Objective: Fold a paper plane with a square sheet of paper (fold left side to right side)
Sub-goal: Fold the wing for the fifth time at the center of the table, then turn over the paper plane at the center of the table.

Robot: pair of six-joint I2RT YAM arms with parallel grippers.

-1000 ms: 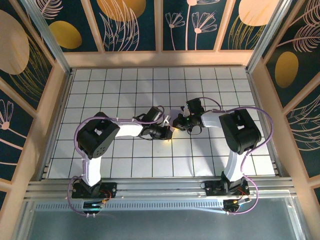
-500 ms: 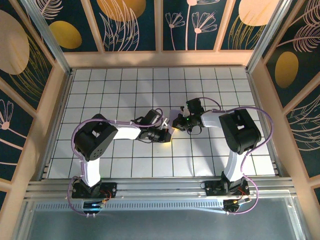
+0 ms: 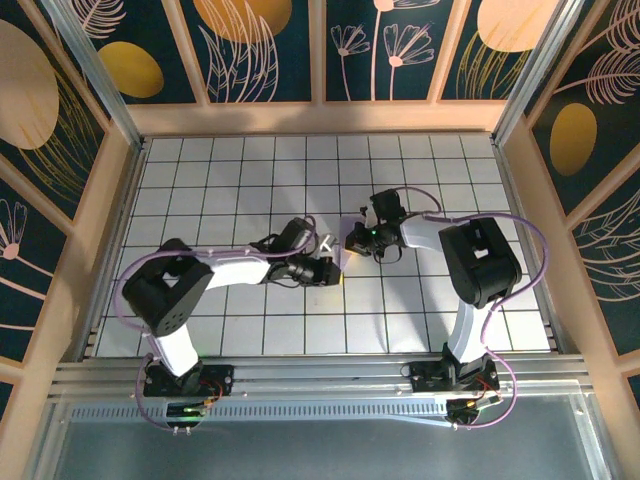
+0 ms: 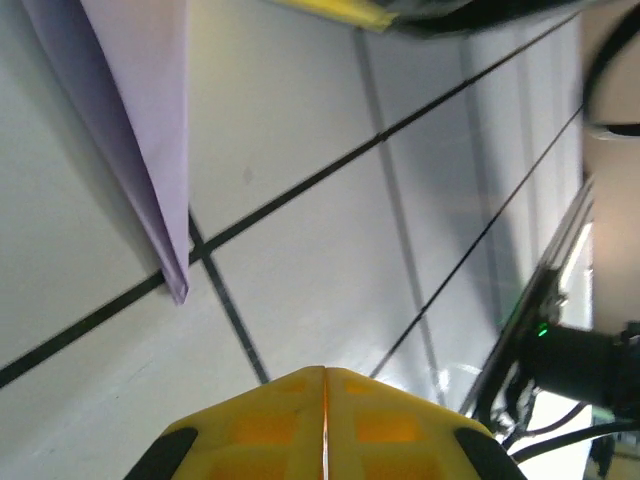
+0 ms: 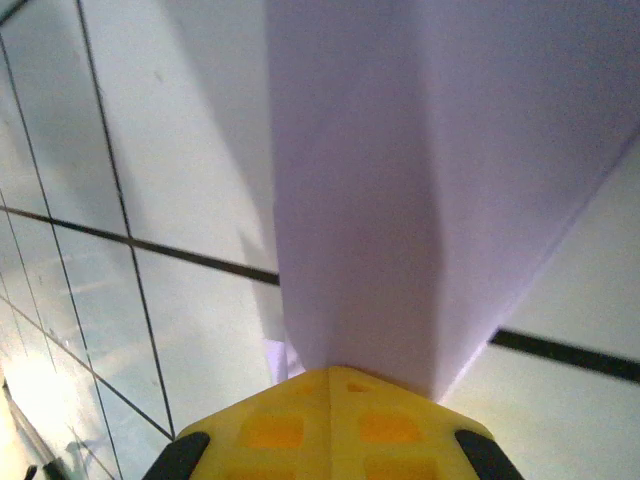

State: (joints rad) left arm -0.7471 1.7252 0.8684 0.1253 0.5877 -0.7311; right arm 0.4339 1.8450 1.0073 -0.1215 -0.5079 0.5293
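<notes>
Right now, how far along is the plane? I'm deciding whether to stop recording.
Done: the paper is already a slim, creased dart with a sharp tip. In hand: the right fingers, shut, seem to pinch one end; the left fingers are shut near the tip, holding nothing. Left: probably release and any last wing folds, which I can't judge.

No word, number, brand or sign is legible: the paper plane [image 5: 380, 180] is plain lavender, the white table [image 3: 200, 170] under it bears only a black grid, and the dark wall panels [image 3: 260, 50] beyond the table carry painted leaves and discs, no lettering.
</notes>
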